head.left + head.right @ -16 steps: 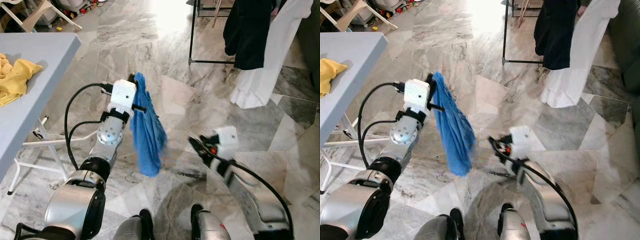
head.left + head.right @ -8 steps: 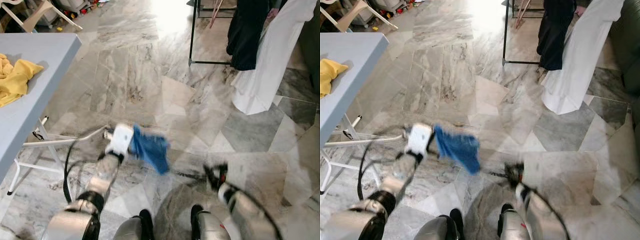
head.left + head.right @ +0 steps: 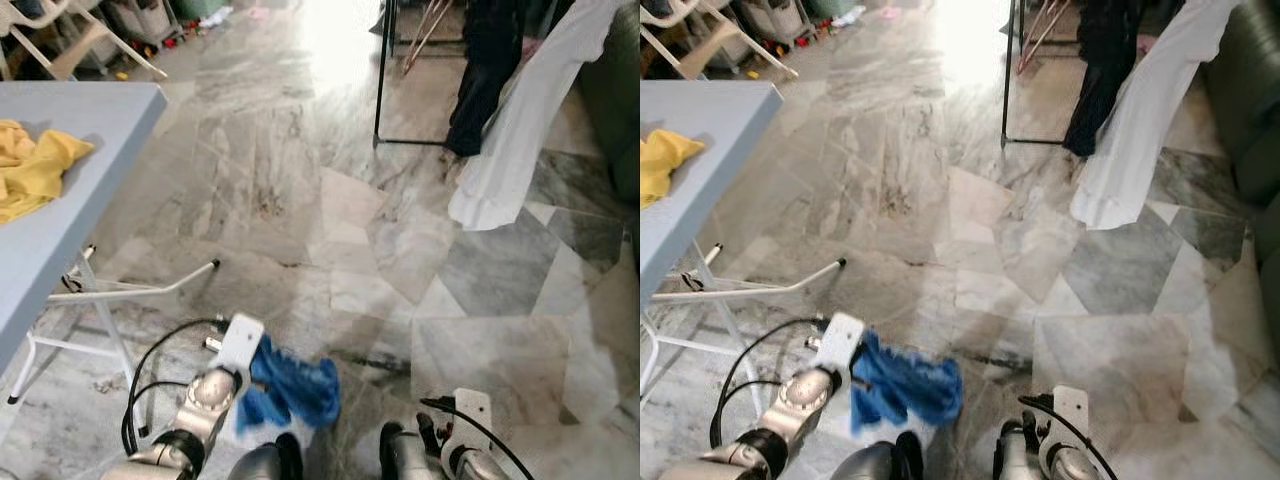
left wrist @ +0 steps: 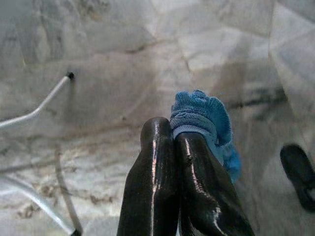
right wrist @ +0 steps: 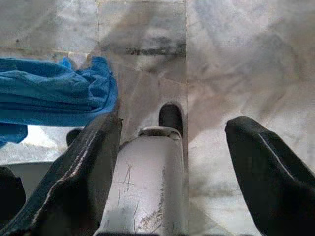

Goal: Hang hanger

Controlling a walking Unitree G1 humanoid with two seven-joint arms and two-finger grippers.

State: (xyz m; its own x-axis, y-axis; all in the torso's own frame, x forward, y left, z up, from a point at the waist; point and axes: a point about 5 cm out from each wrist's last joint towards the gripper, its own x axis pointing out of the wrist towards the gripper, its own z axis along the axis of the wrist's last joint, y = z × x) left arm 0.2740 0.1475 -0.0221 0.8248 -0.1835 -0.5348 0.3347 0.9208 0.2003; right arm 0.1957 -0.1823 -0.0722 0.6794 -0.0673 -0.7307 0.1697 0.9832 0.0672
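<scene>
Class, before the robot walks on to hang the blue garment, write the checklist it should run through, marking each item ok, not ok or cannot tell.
1. Left tool shut on the crumpled blue knitted cloth: ok.
2. Right tool open, holding nothing: ok.
3. Hanger inside the cloth: cannot tell.
4. Black metal clothes rack with dark and white garments ahead: ok.
5. Grey marble floor between the robot and the rack free of obstacles: ok.
6. Cloth held off the floor: cannot tell.

Head stereo pair looked forward-down at marble floor; wrist cameras faced it closer; all shared blue cloth.
</scene>
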